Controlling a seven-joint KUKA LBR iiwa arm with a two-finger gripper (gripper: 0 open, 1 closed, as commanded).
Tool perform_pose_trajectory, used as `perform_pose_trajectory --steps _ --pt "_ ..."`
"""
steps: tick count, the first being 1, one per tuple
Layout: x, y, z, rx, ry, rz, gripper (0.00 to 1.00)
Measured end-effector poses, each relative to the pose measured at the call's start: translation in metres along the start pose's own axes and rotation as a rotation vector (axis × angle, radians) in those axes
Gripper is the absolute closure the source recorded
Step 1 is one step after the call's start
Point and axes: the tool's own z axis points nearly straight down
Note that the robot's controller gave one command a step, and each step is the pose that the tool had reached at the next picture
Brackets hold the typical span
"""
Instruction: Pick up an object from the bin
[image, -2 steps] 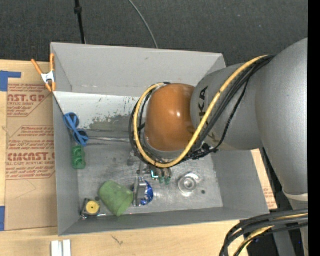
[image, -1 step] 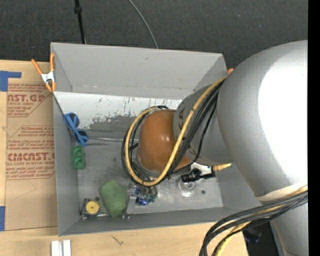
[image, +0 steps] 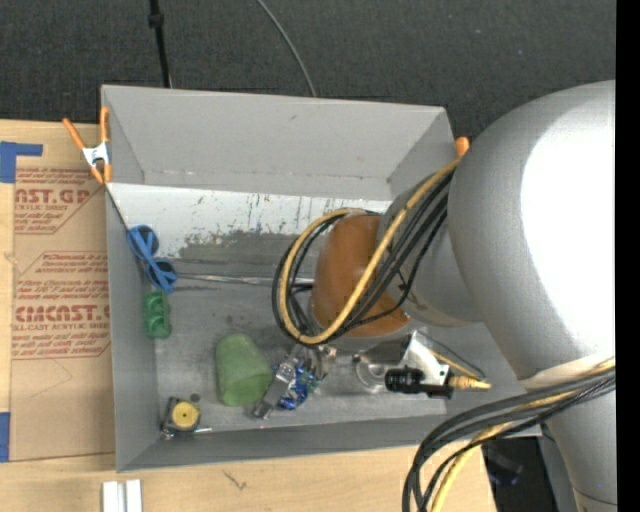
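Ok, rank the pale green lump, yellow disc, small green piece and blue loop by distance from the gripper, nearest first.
1. pale green lump, just left of the gripper.
2. yellow disc, bottom-left corner.
3. small green piece, by the left wall.
4. blue loop, higher up that wall.

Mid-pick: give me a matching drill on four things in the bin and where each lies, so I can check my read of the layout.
Things:
1. blue looped strap
2. small dark green piece
3. pale green rounded block
4. yellow round thing

Places:
A. lower left corner of the bin floor, as the camera sees it
B. by the left wall, highest of the four in the view
C. just left of the gripper
D. by the left wall, right below the blue one

Pairs: 1-B, 2-D, 3-C, 4-A.
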Motion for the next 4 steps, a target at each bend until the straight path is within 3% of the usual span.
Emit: perform_pose_trajectory --steps 1,2,3,4 --pt "0.016 0.004 -0.001 -0.001 -0.008 -0.062 0.00" --pt "-0.001 -0.022 0.001 0.001 0.001 0.029 0.00" --pt "-0.003 -0.021 -0.001 -0.004 -0.008 0.031 1.00" --pt "0.006 0.005 -0.133 0.000 0.000 -0.022 1.00"
